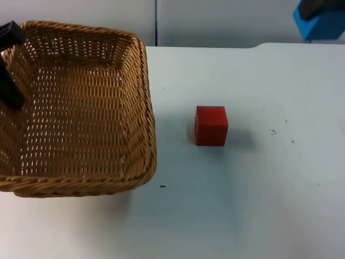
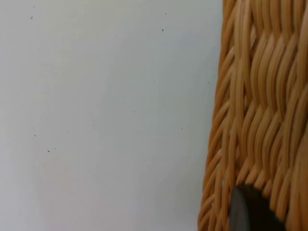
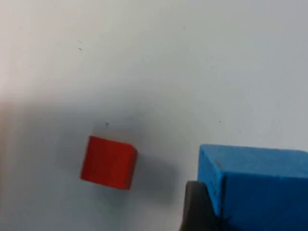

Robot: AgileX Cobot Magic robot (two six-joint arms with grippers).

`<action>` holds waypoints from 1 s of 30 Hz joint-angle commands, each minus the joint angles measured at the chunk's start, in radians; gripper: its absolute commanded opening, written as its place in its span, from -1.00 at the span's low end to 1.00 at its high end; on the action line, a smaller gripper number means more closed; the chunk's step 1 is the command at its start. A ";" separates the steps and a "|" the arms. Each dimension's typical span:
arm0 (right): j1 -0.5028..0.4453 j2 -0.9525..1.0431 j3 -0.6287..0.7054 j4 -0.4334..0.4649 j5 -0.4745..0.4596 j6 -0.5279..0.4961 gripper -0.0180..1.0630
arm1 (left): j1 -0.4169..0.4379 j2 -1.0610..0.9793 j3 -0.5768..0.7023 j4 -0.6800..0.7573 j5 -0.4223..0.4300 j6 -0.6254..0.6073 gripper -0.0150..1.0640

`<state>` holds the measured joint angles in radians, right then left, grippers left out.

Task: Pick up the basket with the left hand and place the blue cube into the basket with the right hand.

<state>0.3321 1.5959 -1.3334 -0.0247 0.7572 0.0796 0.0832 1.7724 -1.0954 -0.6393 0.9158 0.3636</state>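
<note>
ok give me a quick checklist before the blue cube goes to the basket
1. Left pincer on the basket rim: ok.
2. Blue cube held in the right pincer: ok.
3. Basket interior free of objects: ok.
4. Blue cube above the basket: not ok, it is far off at the table's right back.
5. Red cube clear of the basket: ok, it stands apart on the table.
6. Basket lifted off the table: cannot tell.
</note>
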 commanded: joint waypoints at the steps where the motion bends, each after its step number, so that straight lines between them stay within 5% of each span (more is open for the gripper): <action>1: 0.044 -0.068 -0.007 -0.003 0.008 -0.011 -0.97 | 0.003 -0.004 -0.010 -0.032 0.019 0.004 -0.98; 8: 0.187 -0.138 -0.007 0.001 -0.028 -0.011 -0.97 | 0.003 -0.004 -0.010 -0.034 0.019 0.004 -0.98; 18: 0.426 -0.055 -0.007 0.015 -0.226 -0.009 -0.97 | 0.003 -0.004 -0.010 -0.036 0.021 0.004 -0.98; 30: 0.479 0.116 -0.007 0.025 -0.379 -0.009 -0.97 | 0.003 -0.004 -0.010 -0.038 0.021 0.019 -0.98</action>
<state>0.8065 1.7006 -1.3334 0.0000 0.4156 0.0758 0.0832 1.7724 -1.0954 -0.6451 0.9223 0.3680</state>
